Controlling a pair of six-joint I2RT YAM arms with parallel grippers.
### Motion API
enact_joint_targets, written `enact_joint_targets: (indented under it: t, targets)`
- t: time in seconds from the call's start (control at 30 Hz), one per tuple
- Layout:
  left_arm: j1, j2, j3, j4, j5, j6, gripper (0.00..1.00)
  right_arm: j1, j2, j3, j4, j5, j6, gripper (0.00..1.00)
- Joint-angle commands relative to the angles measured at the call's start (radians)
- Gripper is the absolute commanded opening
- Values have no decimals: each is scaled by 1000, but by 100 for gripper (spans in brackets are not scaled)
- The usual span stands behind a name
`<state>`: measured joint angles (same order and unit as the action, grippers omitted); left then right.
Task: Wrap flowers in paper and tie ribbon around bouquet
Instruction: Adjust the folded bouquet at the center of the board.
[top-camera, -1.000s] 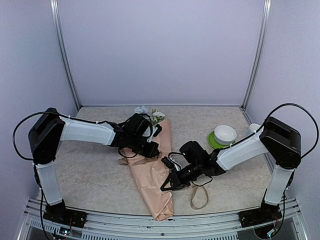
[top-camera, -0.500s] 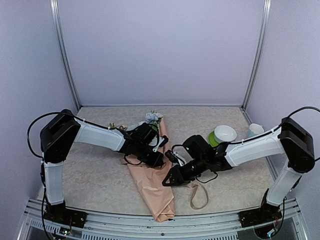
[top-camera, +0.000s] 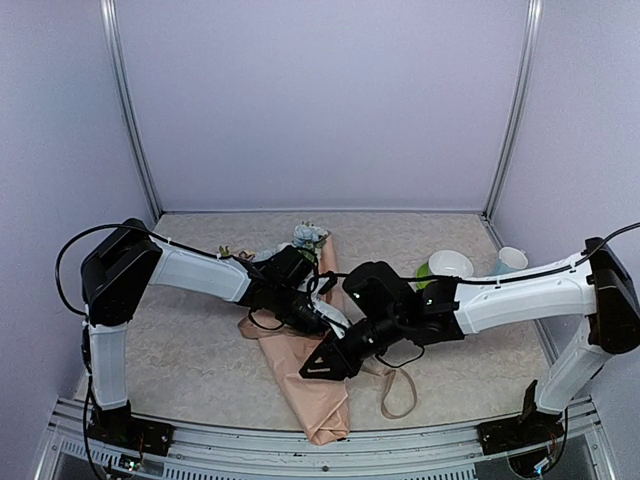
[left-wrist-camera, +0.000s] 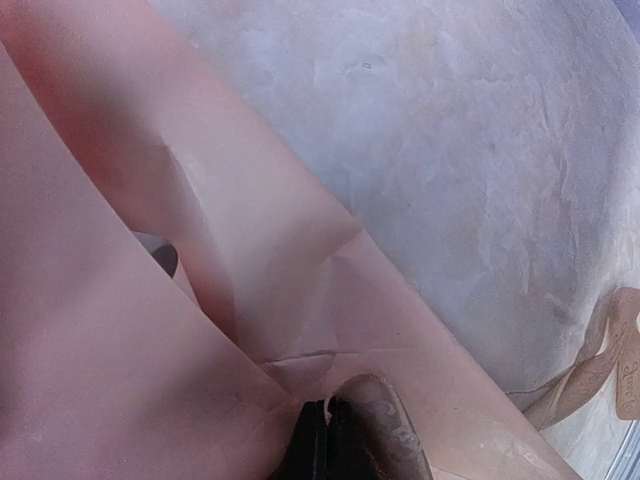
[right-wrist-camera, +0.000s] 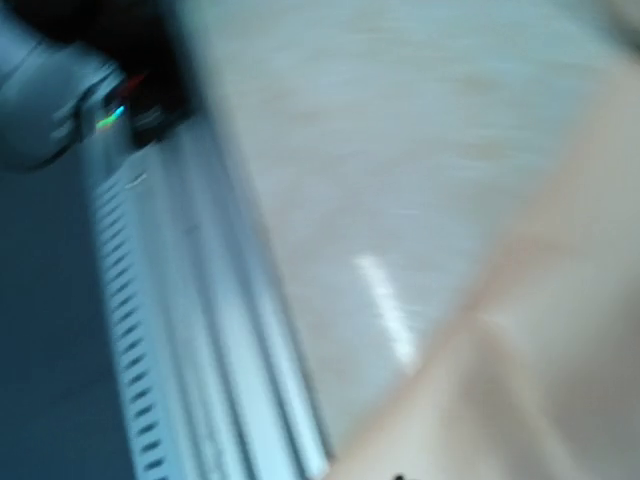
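Note:
The bouquet lies as a peach-pink paper (top-camera: 305, 375) cone on the table, its narrow tail toward the front edge. Pale blue and white flowers (top-camera: 308, 236) show at its far, wide end. My left gripper (top-camera: 318, 316) is at the cone's middle, and in the left wrist view this gripper (left-wrist-camera: 333, 432) is shut on a thin edge of the paper (left-wrist-camera: 150, 330). My right gripper (top-camera: 318, 367) hovers over the cone's lower half; its jaws are blurred and out of the right wrist view, where paper (right-wrist-camera: 560, 380) shows at the lower right. The beige ribbon (top-camera: 398, 395) lies looped just right of the cone.
A white bowl (top-camera: 450, 265) on a green plate (top-camera: 424, 276) and a pale cup (top-camera: 512, 258) stand at the right. A metal rail (right-wrist-camera: 200, 350) runs along the table's front edge. The ribbon (left-wrist-camera: 610, 350) also shows at the right of the left wrist view.
My right arm has swung left and stretched out over the cone's lower half. The left gripper moved down and a little toward the front, and the blooms moved a little right.

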<state>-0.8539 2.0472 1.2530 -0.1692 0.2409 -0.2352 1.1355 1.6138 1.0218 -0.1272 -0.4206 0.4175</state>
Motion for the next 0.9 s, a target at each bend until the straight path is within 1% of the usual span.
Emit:
enact_joint_targets:
  t: [0.0, 0.1, 0.17, 0.33, 0.47, 0.6, 0.7, 0.77, 0.87]
  targets:
    - [11, 57, -22, -53, 9, 17, 0, 18, 135, -5, 80, -163, -177, 28]
    - [21, 53, -22, -53, 17, 21, 0, 60, 212, -22, 59, -162, -255, 26]
    - [29, 58, -21, -56, 20, 24, 0, 73, 232, -60, 64, -152, -258, 25]
    - [46, 69, -14, -67, 20, 35, 0, 73, 182, -126, -15, -59, -243, 22]
    - [54, 71, -11, -65, 25, 42, 0, 95, 168, -143, -133, 3, -236, 21]
    - [56, 76, -11, -64, 30, 51, 0, 125, 98, -86, -200, 38, -286, 20]
    - [56, 81, -10, -60, 40, 60, 0, 126, 70, 47, -203, 49, -387, 19]
    - [58, 85, -4, -62, 48, 65, 0, 127, 83, 131, -156, 43, -455, 19]
    - [61, 85, -1, -60, 59, 72, 0, 127, 131, 190, 6, -3, -549, 19]
